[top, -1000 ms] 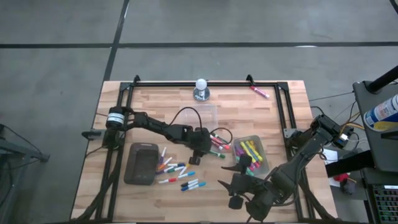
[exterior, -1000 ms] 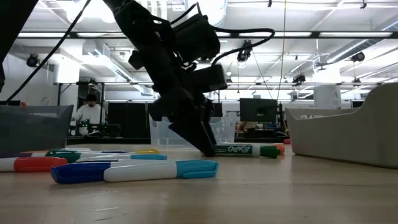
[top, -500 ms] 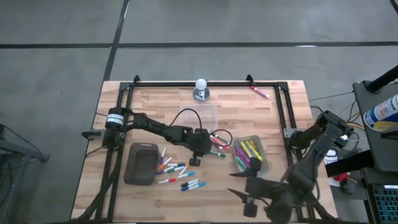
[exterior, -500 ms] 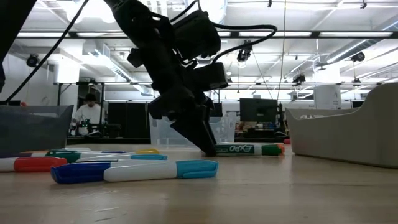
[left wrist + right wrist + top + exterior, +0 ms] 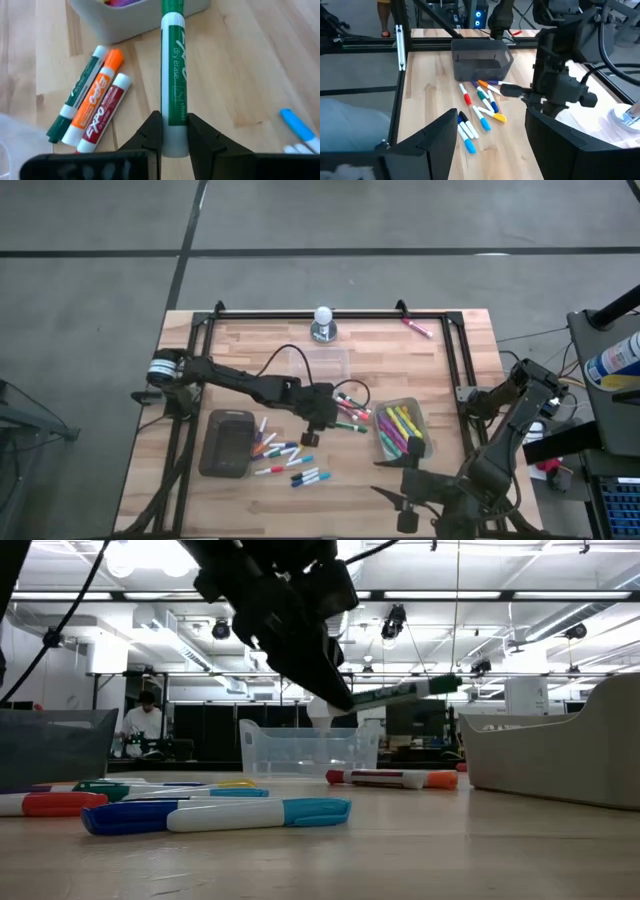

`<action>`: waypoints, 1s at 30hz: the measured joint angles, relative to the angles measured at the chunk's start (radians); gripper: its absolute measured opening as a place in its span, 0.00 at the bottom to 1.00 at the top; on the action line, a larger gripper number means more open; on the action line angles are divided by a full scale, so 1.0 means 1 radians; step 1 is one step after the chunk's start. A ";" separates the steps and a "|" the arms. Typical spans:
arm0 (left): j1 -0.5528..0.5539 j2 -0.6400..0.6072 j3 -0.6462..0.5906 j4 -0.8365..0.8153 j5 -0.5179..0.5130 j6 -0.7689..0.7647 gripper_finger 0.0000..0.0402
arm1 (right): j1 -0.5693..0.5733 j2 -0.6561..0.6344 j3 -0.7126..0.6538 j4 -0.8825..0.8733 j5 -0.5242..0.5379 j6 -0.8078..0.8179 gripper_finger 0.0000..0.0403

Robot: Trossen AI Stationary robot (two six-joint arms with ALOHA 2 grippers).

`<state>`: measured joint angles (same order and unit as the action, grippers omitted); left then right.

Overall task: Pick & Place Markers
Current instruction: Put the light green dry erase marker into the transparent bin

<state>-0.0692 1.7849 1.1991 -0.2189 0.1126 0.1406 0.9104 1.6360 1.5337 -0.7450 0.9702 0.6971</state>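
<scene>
Loose markers point(image 5: 285, 455) in mixed colours lie on the wooden table, beside a dark tray point(image 5: 228, 442). Three more markers point(image 5: 92, 117) lie under my left gripper point(image 5: 173, 116). That gripper point(image 5: 322, 418) is shut on a green-capped, white-bodied marker point(image 5: 405, 692) and hangs above the table's middle, left of a grey tub point(image 5: 405, 402) that holds several markers. My right gripper point(image 5: 492, 140) stands open over the near right of the table point(image 5: 402, 492) with nothing between its fingers. My left gripper pinches the green marker's white body at its uncapped end point(image 5: 173, 131) between its two fingers point(image 5: 152, 132). The fingers slant down from the table's left and lie along the marker. The marker is lifted clear, its green cap point(image 5: 440, 686) pointing away from the gripper and a little up.
A clear tub point(image 5: 322, 365) stands behind the middle, and a white knob on a round base point(image 5: 323, 323) sits at the far edge. A red marker point(image 5: 417, 328) lies at the far right. Black frame rails point(image 5: 455, 370) run along the table's sides.
My left gripper has risen from the table with the green marker; the marker, which lay flat beside the other markers, now hangs clear with its cap end tipped up. My right gripper has swung toward the table's near right corner.
</scene>
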 joint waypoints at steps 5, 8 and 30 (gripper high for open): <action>0.000 -0.061 -0.012 -0.051 -0.010 0.000 0.14 | -0.001 0.000 0.000 -0.007 0.006 0.000 0.56; 0.001 -0.101 -0.012 -0.098 -0.048 0.000 0.14 | -0.001 0.000 -0.003 -0.008 0.032 -0.001 0.56; 0.260 -0.175 -0.027 -0.278 -0.333 0.033 0.17 | -0.011 0.002 -0.025 -0.005 0.081 -0.001 0.56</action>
<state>0.1913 1.6100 1.1725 -0.4966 -0.2201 0.1731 0.8992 1.6382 1.5089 -0.7503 1.0510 0.6960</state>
